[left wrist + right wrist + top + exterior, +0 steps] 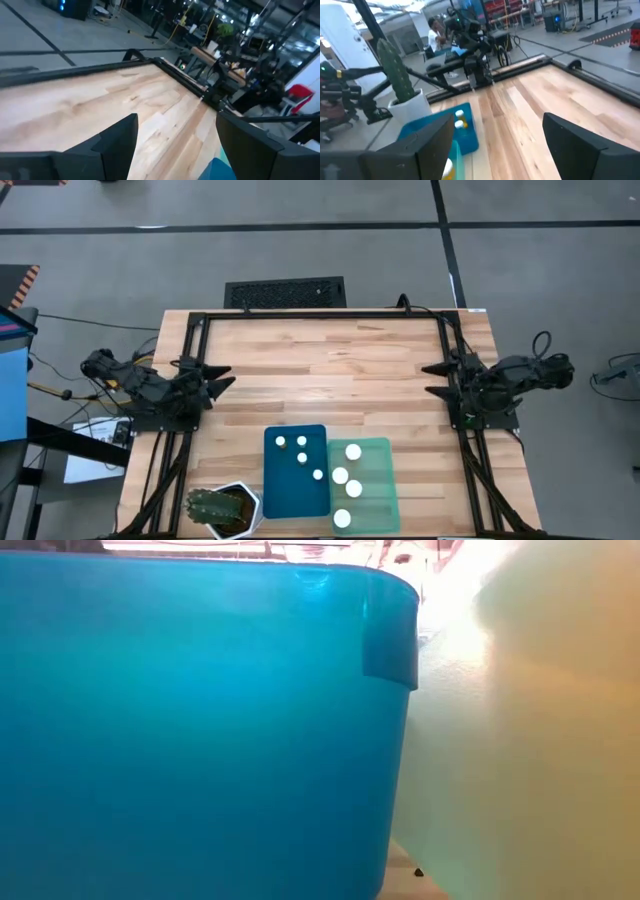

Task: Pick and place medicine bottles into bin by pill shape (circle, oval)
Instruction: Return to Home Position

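Left claw (227,378) sits folded at its side of the desk (330,360), fingers spread, nothing in them. Right claw (428,378) mirrors it opposite, also spread & empty. Btw them but well apart from both, nearer the plant (222,508): blue tray (290,495) w/ four medicine bottles (302,458), green tray (380,470) w/ four more, side by side. None seen loose on the desk. Homing looks all but done, imo: finish slow, claws high & clear of tray rims.
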`<state>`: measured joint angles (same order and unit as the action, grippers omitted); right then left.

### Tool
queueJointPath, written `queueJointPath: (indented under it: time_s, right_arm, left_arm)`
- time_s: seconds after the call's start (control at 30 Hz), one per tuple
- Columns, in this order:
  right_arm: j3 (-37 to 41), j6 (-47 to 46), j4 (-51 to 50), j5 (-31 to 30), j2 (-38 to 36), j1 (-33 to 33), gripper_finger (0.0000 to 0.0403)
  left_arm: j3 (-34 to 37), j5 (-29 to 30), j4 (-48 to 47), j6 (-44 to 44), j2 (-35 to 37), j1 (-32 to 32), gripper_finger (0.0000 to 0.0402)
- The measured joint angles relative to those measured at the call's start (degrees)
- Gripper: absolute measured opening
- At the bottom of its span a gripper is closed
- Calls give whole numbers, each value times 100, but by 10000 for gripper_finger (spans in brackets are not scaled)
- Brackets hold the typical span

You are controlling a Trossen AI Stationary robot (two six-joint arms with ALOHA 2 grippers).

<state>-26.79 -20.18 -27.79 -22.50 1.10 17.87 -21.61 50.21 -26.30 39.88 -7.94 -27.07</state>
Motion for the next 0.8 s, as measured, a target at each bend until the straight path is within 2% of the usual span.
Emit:
queueJointPath:
  time_s: [0.2,0.43,0.67,0.8]
  right_arm:
    - [774,-78,693,0,-6,2,311]
    - [1696,-229,1899,-2,-8,2,311]
    - [2574,-356,3166,0,-8,4,311]
    - [2630,-362,3242,-3,82,4,311]
  left_arm:
    - [852,-26,206,203,790,0,261]
    - [1304,-73,127,576,733,0,261]
    - [1333,28,187,494,650,-2,261]
    - [1333,126,174,484,645,-2,261]
